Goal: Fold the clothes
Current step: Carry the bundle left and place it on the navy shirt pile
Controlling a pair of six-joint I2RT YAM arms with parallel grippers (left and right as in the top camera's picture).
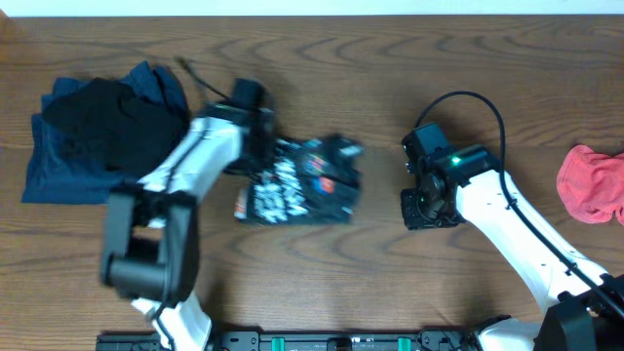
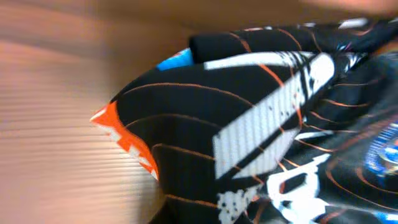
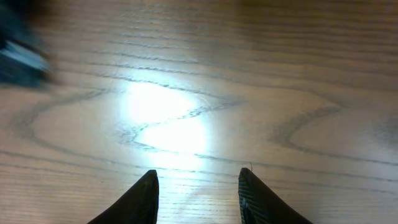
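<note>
The black sports shirt [image 1: 297,183], with orange lines and white print, lies bunched in a small folded bundle at the table's middle. My left gripper [image 1: 255,146] is at the bundle's left edge. In the left wrist view the shirt [image 2: 261,124] fills the middle and right of the frame, up to the camera and hides the fingers, which seem shut on the cloth. My right gripper [image 3: 198,186] is open and empty over bare wood, to the right of the shirt in the overhead view [image 1: 417,207]. A blurred corner of the shirt [image 3: 18,62] shows at the far left of the right wrist view.
A pile of dark blue and black garments [image 1: 97,136] lies at the table's left. A pink-red cloth [image 1: 590,185] lies at the right edge. The wooden table [image 1: 390,283] surrounds them.
</note>
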